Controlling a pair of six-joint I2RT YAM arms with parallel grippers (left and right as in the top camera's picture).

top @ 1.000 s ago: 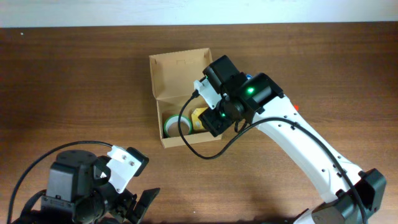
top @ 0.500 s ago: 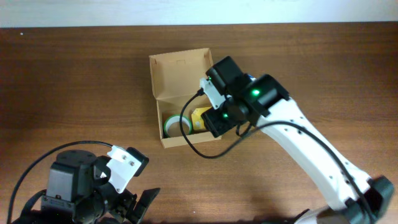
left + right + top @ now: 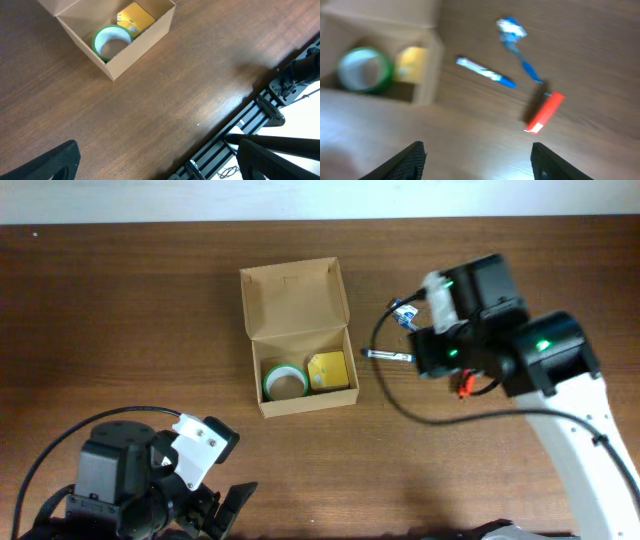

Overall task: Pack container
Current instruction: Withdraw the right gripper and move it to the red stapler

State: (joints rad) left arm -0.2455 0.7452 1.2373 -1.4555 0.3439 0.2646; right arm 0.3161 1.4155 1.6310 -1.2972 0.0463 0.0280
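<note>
Motion blur smears my right wrist view, because my right gripper [image 3: 477, 150] has just swung away from the container [image 3: 295, 300]. 1 second ago it hung low over the box's open compartment; now it sits well to the right of the box, above the loose things on the table [image 3: 150, 300]. Its jaws stand apart with nothing between them, so I judge that whatever I was doing at the box is finished and I am coming for the next piece. The container has not shifted: it rests near the middle of the table with its flap lid thrown back toward the far edge, and 2 things lie side by side inside it, a green tape roll [image 3: 285, 381] on the left and a yellow pack [image 3: 328, 370] on the right. Outside it I count 3 things, all to the right of the box: a pen [image 3: 485, 72] with a white and blue barrel lying nearest the box wall, a blue item [image 3: 517, 42] beyond it that is too blurred to name, and a red item [image 3: 545, 112] closest to my fingers. That leaves the packing partly done, by my reckoning. The pen looks like the easiest next pick, though its slim barrel lies flat on the wood and needs a low, square approach. My left gripper [image 3: 165, 160] waits at the near left corner, jaws spread wide and empty, well apart from the box.
</note>
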